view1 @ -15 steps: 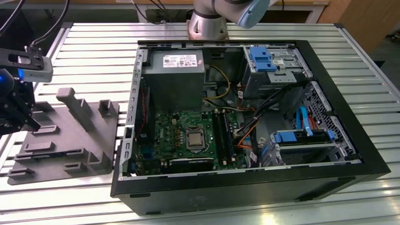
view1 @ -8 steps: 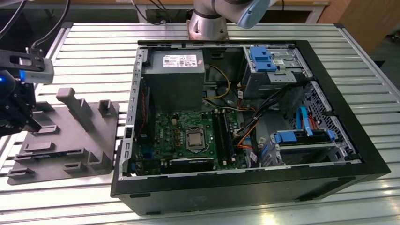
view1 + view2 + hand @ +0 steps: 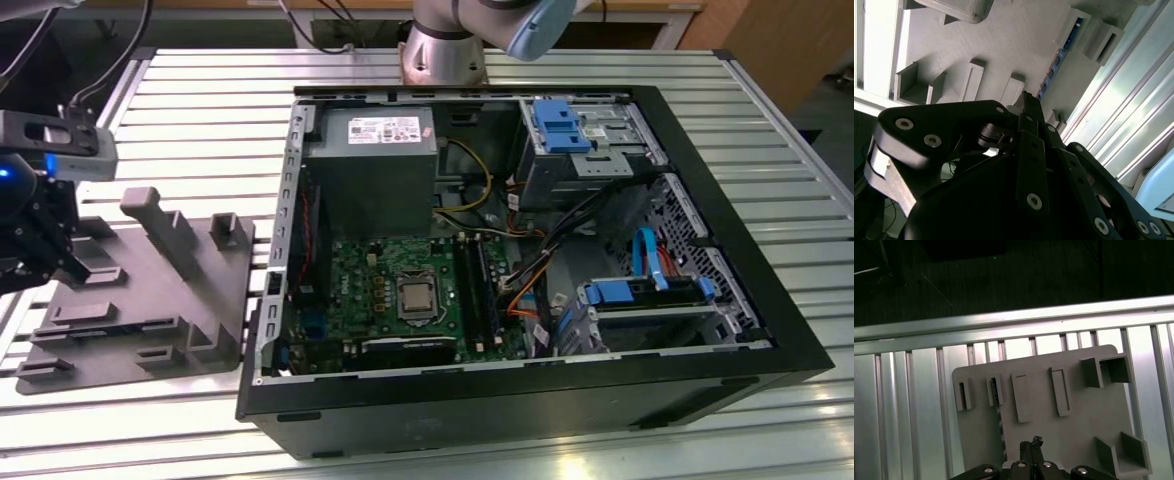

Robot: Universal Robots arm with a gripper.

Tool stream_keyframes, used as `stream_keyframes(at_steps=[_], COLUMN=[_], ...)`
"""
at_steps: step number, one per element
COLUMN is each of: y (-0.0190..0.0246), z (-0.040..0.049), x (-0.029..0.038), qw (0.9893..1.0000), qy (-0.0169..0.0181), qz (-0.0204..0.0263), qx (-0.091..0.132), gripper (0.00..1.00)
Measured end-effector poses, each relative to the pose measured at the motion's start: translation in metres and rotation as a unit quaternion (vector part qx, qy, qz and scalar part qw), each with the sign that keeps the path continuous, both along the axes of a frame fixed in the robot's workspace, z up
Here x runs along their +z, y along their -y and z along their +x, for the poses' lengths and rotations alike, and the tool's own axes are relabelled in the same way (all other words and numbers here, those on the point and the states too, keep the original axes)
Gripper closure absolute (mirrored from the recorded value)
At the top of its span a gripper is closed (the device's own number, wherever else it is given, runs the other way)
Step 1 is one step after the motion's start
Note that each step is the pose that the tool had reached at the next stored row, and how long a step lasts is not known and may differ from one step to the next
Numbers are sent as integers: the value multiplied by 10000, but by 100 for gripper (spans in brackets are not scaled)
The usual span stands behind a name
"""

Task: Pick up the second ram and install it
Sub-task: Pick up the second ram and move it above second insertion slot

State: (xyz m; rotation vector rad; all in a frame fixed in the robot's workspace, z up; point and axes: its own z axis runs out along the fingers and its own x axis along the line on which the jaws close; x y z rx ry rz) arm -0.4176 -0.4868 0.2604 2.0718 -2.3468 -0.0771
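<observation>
We see the second ram (image 3: 1055, 64) as a thin blue circuit-board stick with a row of dark chips. It stands on its long edge in a narrow slot of the grey holder (image 3: 1019, 35). That holder lies at the exterior view's lower left.

Table: slatted metal table (image 3: 174, 120), silver, spread beneath me.
Furniture: wooden panel (image 3: 787, 45), brown, at one o'clock in the exterior view.
Light: bright glare along the slats.
</observation>
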Motion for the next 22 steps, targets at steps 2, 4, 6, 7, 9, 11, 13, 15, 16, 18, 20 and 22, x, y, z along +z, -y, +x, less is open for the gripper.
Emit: stream_keyframes(at_steps=[2,4,6,7,9,11,13,15,16,18,20,22], y=[0,0,0,0,0,1,6,13,18,30,46,59], z=[0,0,0,0,0,-1,0,0,0,0,0,0], x=[-10,-21,-32,-39,-52,-65,-79,-92,-98,-105,-110,-117], qw=[10000,10000,10000,10000,10000,10000,10000,10000,10000,10000,10000,10000], qy=[0,0,0,0,0,0,-1,0,0,0,0,0], qz=[0,0,0,0,0,-1,-1,0,0,0,0,0], qx=[0,0,0,0,0,1,4,8,11,20,31,43], gripper=[89,89,89,89,89,89,89,89,89,89,89,89])
